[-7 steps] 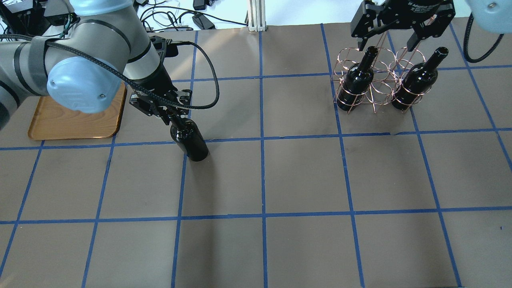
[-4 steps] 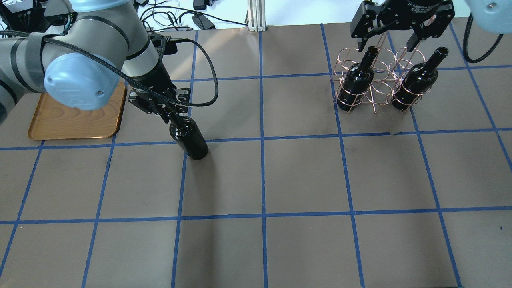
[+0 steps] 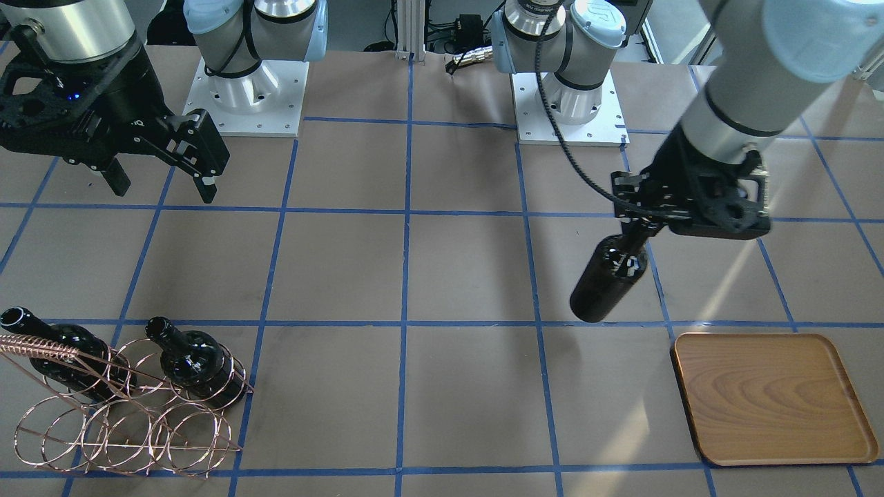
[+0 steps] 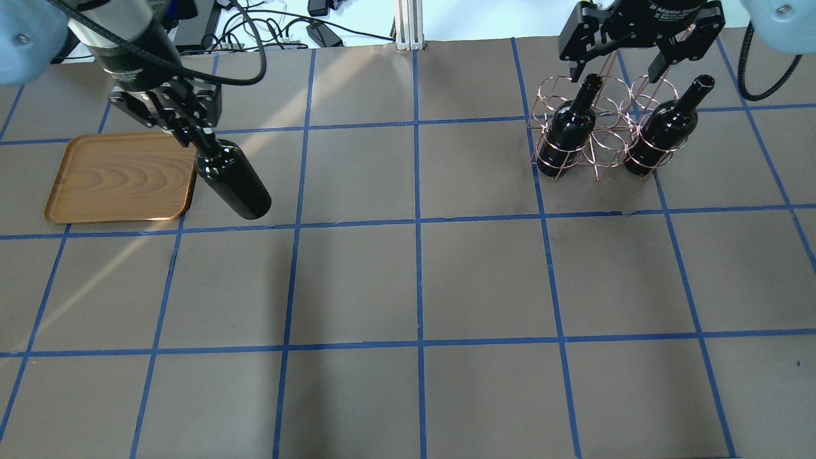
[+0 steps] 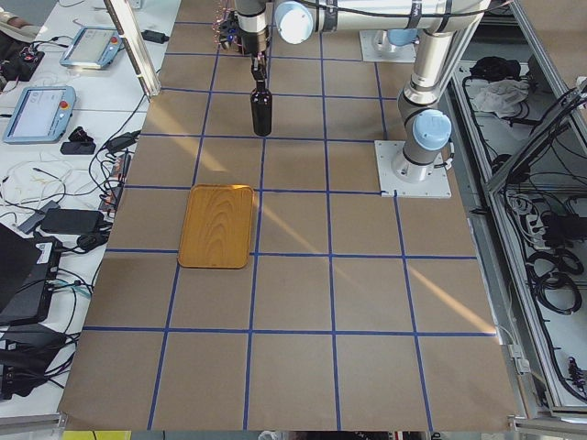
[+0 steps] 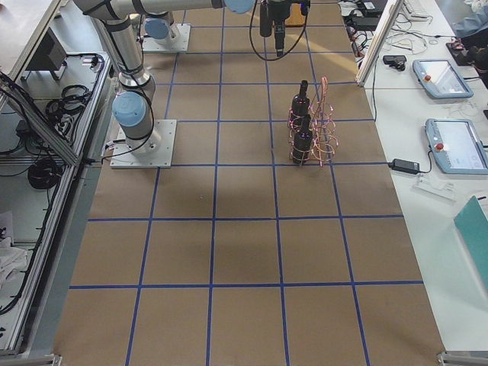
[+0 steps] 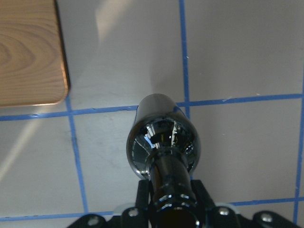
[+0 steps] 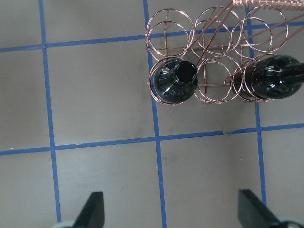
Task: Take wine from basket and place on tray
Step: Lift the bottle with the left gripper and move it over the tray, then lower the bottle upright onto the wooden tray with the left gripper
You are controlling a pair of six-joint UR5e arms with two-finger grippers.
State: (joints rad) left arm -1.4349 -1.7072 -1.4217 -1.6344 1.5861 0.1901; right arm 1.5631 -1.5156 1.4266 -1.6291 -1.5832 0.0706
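Front-facing: left gripper (image 3: 646, 222) clamped on neck of wine (image 3: 609, 283); bottle hangs above table (image 3: 456, 276), short of tray (image 3: 773, 404). Smooth glass, heavy body: your risk is slip or swing.
Overhead: bottle beside tray edge; lower early, you clip rim, bottle topples. Right gripper (image 4: 617, 71) spread apart, high near basket (image 4: 596, 137).
Left wrist: only neck pinched.
Right wrist: fingers (image 8: 92, 211) wide; stray move snags wire.
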